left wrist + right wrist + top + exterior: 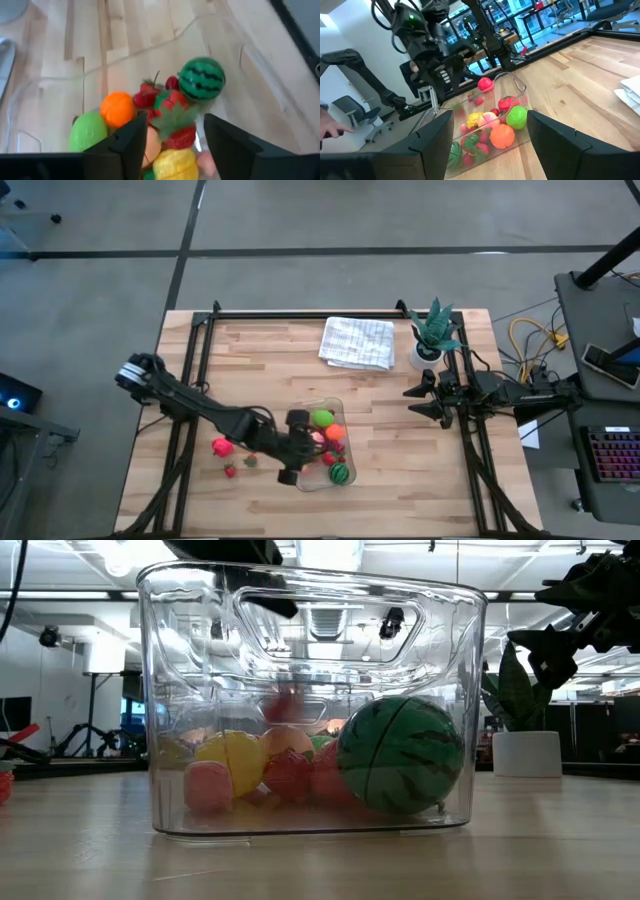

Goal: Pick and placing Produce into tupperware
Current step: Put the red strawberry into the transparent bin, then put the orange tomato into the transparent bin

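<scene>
Looking level across the table, you see the tupperware (310,700) filling the middle of the frame: a clear, rounded-corner tub whose walls show everything inside. A striped dark-green melon (400,753) presses toward its right wall, with a yellow piece (233,760), a pink one (207,787) and red pieces (290,777) heaped to its left.

From above, you find the same tub at the lower centre of the wooden table (270,360), holding a lime-green fruit (322,418) and an orange (335,434) as well. Your left gripper (297,448) hangs over the tub's left side; in its wrist picture the two dark fingers (131,137) stand apart above the pile, clamping nothing, with a red piece topped by a green leaf (176,120) between them.

Left of the tub, a pink fruit (222,446) and a tiny strawberry (230,471) lie on the bare wood.

Farther off, your right gripper (418,402) waits at the right edge, its fingers spread and empty. Toward the top of the frame sit a white folded cloth (357,342) and a spiky potted plant (432,335).
</scene>
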